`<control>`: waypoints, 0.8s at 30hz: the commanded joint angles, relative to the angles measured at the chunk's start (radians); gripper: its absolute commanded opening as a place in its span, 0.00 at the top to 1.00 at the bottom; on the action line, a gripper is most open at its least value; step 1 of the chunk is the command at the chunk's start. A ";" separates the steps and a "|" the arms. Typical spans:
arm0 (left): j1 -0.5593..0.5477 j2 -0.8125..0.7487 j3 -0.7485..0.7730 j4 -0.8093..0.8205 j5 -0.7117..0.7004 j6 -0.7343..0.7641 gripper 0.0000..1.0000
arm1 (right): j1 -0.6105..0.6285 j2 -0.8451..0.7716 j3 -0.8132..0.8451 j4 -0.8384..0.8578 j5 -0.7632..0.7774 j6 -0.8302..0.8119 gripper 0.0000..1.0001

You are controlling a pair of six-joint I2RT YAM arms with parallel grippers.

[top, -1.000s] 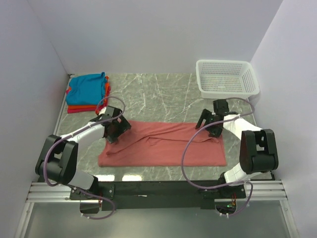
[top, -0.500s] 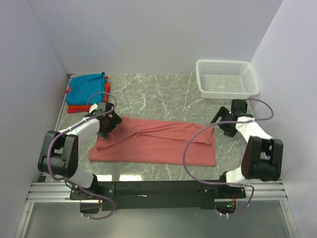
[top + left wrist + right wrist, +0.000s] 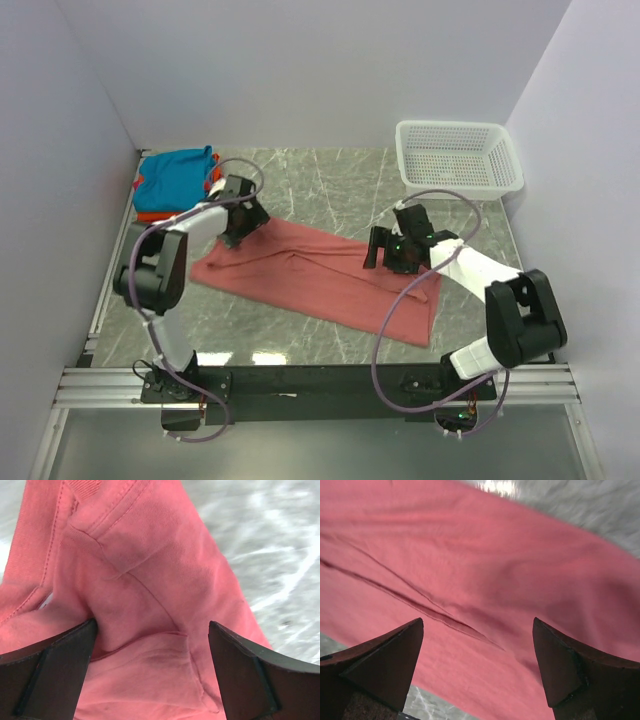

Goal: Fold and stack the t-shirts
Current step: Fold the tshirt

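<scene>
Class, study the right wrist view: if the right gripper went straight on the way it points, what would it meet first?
The salmon-pink t-shirt: it fills the view between the fingers of the open right gripper. How far off it lies is unclear.

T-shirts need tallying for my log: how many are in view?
4. A salmon-pink shirt lies spread in the middle; teal, orange and red ones sit stacked at the far left. More could hide within that stack.

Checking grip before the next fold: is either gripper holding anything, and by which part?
Nothing is held. Left gripper and right gripper are both open over the salmon-pink cloth t-shirt, fingers wide apart.
</scene>
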 commanded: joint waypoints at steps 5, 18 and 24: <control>-0.056 0.298 0.337 -0.055 -0.016 0.033 0.01 | 0.069 0.057 -0.082 -0.012 0.042 0.015 0.04; -0.124 0.775 1.056 0.044 0.217 0.118 0.00 | 0.684 -0.066 -0.217 0.094 -0.128 0.180 0.04; -0.141 0.877 1.198 0.092 0.219 0.087 0.01 | 0.855 0.069 0.028 0.011 0.034 0.129 0.04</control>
